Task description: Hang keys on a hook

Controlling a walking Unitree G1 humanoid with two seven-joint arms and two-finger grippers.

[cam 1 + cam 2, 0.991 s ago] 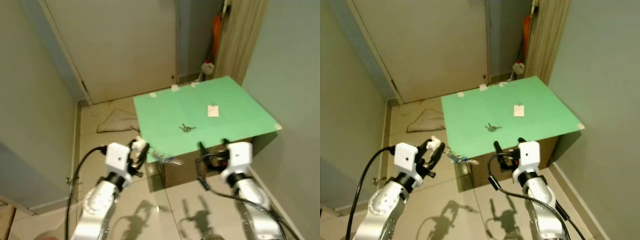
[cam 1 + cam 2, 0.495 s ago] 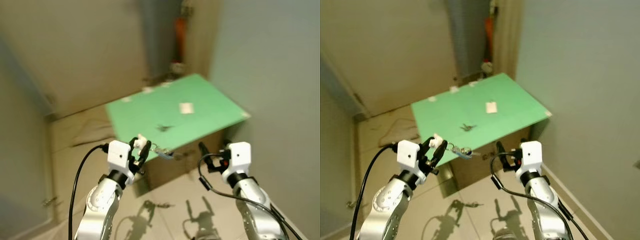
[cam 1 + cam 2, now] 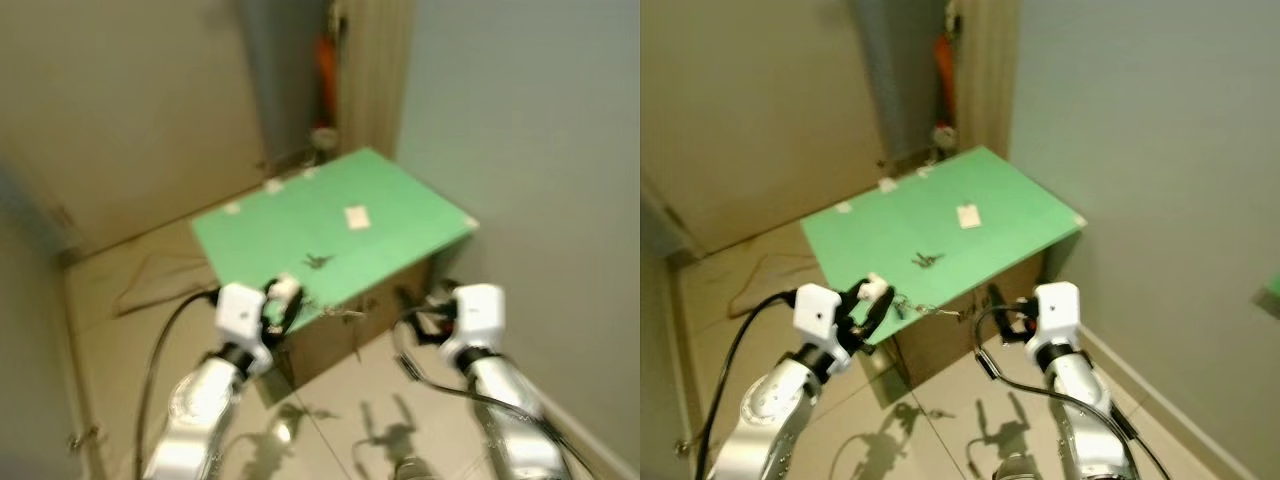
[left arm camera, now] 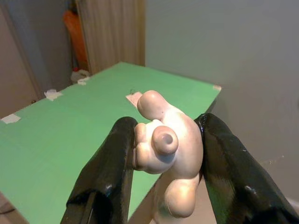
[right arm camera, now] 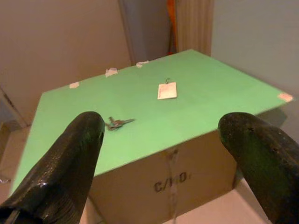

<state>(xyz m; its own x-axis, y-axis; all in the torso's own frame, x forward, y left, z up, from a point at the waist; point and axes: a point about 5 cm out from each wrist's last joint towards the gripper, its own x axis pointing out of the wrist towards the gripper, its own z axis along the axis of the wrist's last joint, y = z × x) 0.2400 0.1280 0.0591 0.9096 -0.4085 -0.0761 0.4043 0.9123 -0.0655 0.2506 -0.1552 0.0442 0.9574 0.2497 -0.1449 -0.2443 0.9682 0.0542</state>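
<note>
My left pincer point(image 3: 868, 305) is clamping the pale keychain charm point(image 4: 167, 140), its keys point(image 3: 930, 311) dangling rightward over the green worktop point(image 3: 940, 225) edge; my right pincer point(image 3: 1002, 310) is hanging open nearby.

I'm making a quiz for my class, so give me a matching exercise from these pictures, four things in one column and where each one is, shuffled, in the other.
Things:
1. pale keychain figure
2. loose keys
3. white card
4. right hand

Places or states:
A. lying flat on the green board, nearer the back wall
B. open, holding nothing
C. clamped between the left hand fingers
D. lying on the green board, nearer the robot

Pairs: 1-C, 2-D, 3-A, 4-B
</note>
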